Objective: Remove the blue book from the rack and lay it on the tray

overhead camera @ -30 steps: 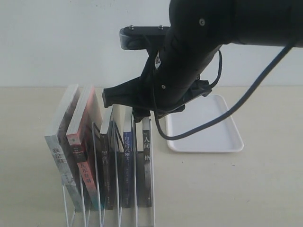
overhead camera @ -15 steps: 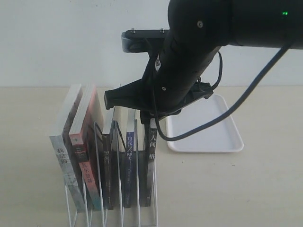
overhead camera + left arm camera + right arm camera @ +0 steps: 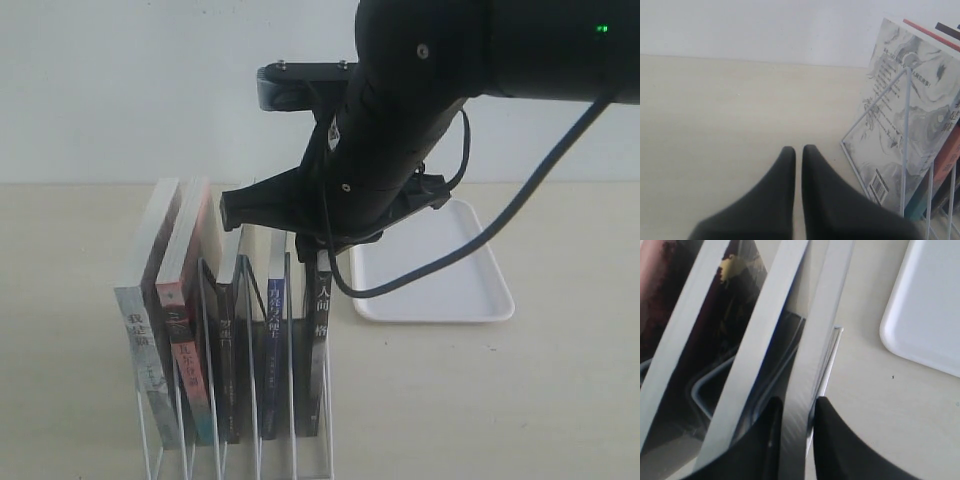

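The blue book (image 3: 271,340) stands in the white wire rack (image 3: 290,445), second from the tray side; its page edge (image 3: 757,335) runs beside my right gripper. That gripper (image 3: 796,407) is shut on the top of the neighbouring outermost black-spined book (image 3: 319,330), one finger on each side of its page edge (image 3: 815,340). The right arm (image 3: 400,130) hides the fingers in the exterior view. The white tray (image 3: 440,270) lies bare to the right of the rack, its corner (image 3: 925,315) near the gripper. My left gripper (image 3: 798,150) is shut on nothing, low over bare table.
Left of the blue book stand another black-spined book (image 3: 228,350), a red-and-teal-spined book (image 3: 185,350) and a grey marbled book (image 3: 140,340). The marbled cover (image 3: 910,110) and a rack wire (image 3: 904,145) are close to my left gripper. A white wall rises behind the table.
The right arm shifted slightly down onto the outermost book, which now leans a little. The two leftmost books have swung more upright.
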`<control>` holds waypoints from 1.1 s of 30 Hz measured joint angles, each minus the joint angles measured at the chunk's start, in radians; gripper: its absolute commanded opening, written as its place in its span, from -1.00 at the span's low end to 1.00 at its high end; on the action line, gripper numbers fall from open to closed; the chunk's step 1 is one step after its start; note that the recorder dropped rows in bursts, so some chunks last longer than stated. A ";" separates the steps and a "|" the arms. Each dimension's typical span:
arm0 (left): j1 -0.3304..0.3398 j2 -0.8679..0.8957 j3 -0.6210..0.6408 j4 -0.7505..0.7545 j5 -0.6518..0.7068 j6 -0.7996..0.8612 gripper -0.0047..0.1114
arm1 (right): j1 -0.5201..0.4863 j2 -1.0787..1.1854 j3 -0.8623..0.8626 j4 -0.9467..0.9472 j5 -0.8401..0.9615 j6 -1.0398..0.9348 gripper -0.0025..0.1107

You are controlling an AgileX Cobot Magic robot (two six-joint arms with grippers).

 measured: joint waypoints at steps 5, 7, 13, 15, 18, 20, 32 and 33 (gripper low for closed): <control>0.000 0.000 0.000 0.000 0.000 0.000 -0.85 | 0.000 -0.002 0.000 0.000 -0.002 0.000 -0.93; 0.000 0.000 0.000 0.000 0.000 0.000 -0.85 | 0.000 -0.006 0.000 0.000 -0.008 0.000 -0.93; 0.000 0.000 0.000 0.000 0.000 0.000 -0.85 | 0.000 -0.050 0.003 0.004 0.003 0.000 -0.93; 0.000 0.000 0.000 0.000 0.000 0.000 -0.85 | 0.000 -0.071 0.003 0.006 0.007 0.000 -0.93; 0.000 0.000 0.000 0.000 0.000 0.000 -0.85 | 0.000 -0.101 0.003 0.004 0.015 0.000 -0.93; 0.000 0.000 0.000 0.000 0.000 0.000 -0.85 | 0.000 -0.116 0.003 0.004 0.021 0.000 -0.93; 0.000 0.000 0.000 0.000 0.000 0.000 -0.85 | 0.018 -0.063 0.003 -0.010 0.014 0.011 -0.93; 0.000 0.000 0.000 0.000 0.000 0.000 -0.85 | 0.023 -0.051 0.003 -0.014 0.007 0.020 -0.93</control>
